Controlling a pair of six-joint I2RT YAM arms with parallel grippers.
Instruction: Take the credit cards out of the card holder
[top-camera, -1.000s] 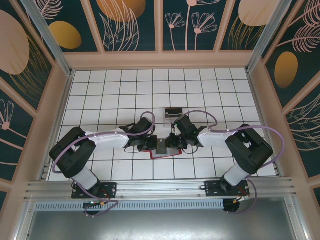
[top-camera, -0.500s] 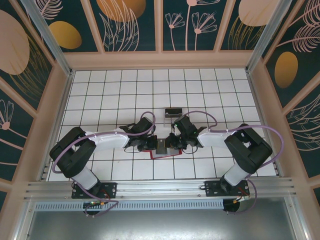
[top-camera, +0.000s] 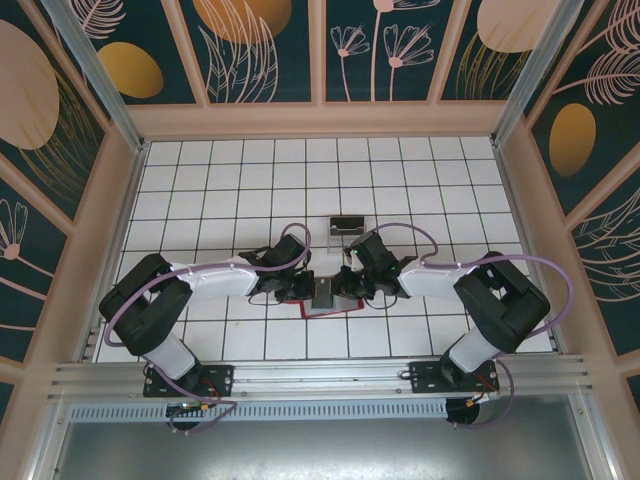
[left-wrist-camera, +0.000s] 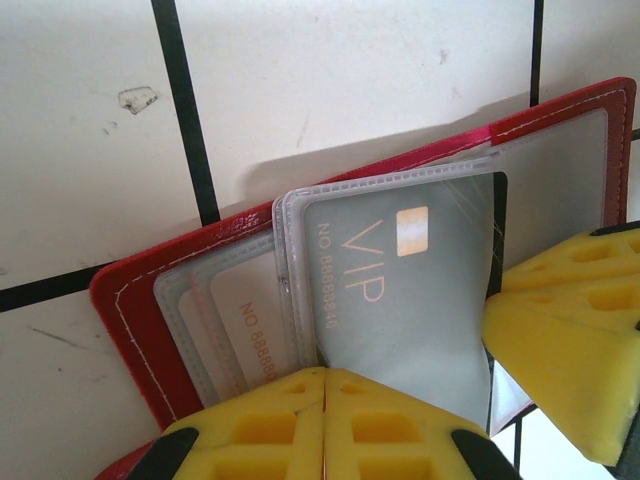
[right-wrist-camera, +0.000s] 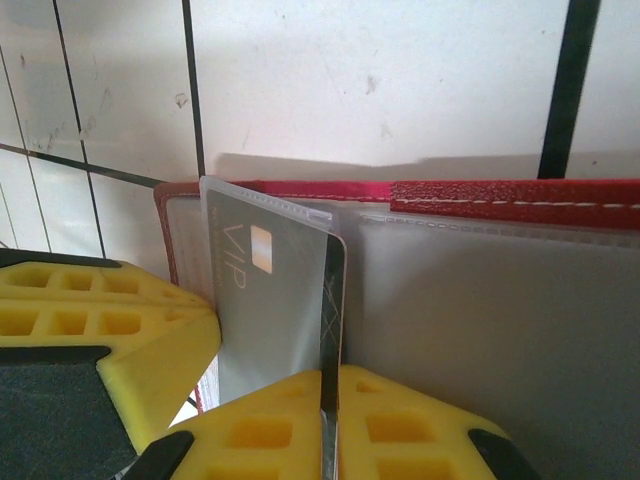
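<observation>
The right arm (top-camera: 495, 300) has swung its elbow slightly outward; both claws stay where they were at mid-bench (top-camera: 220, 180). The left claw (left-wrist-camera: 325, 385) is pinched shut on a clear sleeve leaf of the red card holder (left-wrist-camera: 130, 300), which lies open between the arms. It looks like an anchoring hold. A pale card (left-wrist-camera: 245, 335) sits in the next sleeve. The grey VIP card (left-wrist-camera: 400, 280) stands tilted up, its dark edge nipped in the closed right claw (right-wrist-camera: 330, 385). The card looks light, stiff and slick and its sleeve soft and clingy, so the bare card edge seems the best hold. A small clear box (top-camera: 347, 225) lies beyond, apart, and the left claw's fingers are clear of the pull path.
</observation>
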